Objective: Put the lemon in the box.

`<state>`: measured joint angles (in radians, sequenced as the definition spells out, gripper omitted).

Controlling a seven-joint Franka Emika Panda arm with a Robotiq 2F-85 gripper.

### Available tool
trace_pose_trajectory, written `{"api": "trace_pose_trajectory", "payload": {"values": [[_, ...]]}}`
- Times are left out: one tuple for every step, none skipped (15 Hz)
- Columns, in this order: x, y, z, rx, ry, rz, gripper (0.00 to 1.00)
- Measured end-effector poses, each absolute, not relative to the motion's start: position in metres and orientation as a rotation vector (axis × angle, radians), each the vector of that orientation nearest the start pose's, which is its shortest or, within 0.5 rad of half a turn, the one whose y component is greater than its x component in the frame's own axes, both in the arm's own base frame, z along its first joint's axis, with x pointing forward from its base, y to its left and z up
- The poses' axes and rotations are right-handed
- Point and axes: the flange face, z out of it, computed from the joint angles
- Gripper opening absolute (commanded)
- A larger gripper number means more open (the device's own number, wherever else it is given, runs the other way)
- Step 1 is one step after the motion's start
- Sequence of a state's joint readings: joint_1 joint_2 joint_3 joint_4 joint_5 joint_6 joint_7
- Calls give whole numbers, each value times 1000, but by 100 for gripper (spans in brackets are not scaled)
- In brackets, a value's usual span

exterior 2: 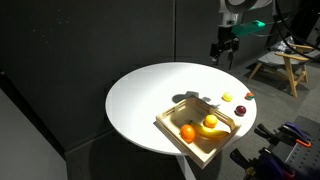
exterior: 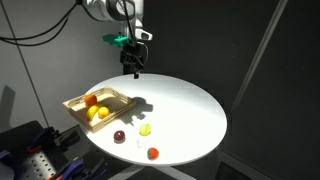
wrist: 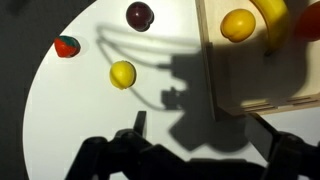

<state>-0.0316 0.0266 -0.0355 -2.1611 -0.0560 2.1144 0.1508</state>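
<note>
The lemon [wrist: 122,74] is a small round fruit, pale yellow with a faint green cast and smooth-skinned. It sits bare on the white round counter [exterior: 190,110], outside the box [wrist: 260,85] and clearly apart from its wall. In the wrist view it lies ahead of the jaws, off toward the finger that is farther from the box. In both exterior views it lies well below them, since the jaws hang high over the counter's edge.

Farther ahead of the jaws than the lemon is a dark red ball [wrist: 139,15]. An orange-red ball [wrist: 67,46] with a bit of green on it lies out to the side, beyond the lemon. All three are apart from one another.

The box is a shallow, light tan wooden tray with low walls. It lies ahead of the jaws on the side opposite the lemon. Inside it are a round yellow fruit [wrist: 238,25] near the wall facing the lemon, a banana [exterior 2: 210,128] and an orange [exterior 2: 187,132].

The jaws are spread wide with nothing between them. Their dark fingers [wrist: 110,155] frame the near edge of the wrist view, and their shadow falls on the counter beside the box wall.
</note>
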Motion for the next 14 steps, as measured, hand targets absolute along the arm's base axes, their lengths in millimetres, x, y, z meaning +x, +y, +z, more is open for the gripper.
{"api": "trace_pose_trajectory", "payload": {"values": [[530,-44,377,-3174,316,119,100],[530,-49,375,-3173,331,125,100],[530,-54,372,-3171,344,128,100],[530,-57,369,-3170,354,128,100],[531,-60,366,-3169,361,127,100],[532,-62,362,-3169,364,124,100],[533,-64,357,-3169,363,118,100],[534,-65,353,-3170,361,113,100],[535,-65,347,-3170,357,109,100],[537,-66,342,-3171,351,104,100],[539,-66,336,-3172,348,100,100],[540,-66,330,-3173,347,96,100],[542,-67,324,-3173,347,93,100],[543,-67,317,-3173,348,92,100]]}}
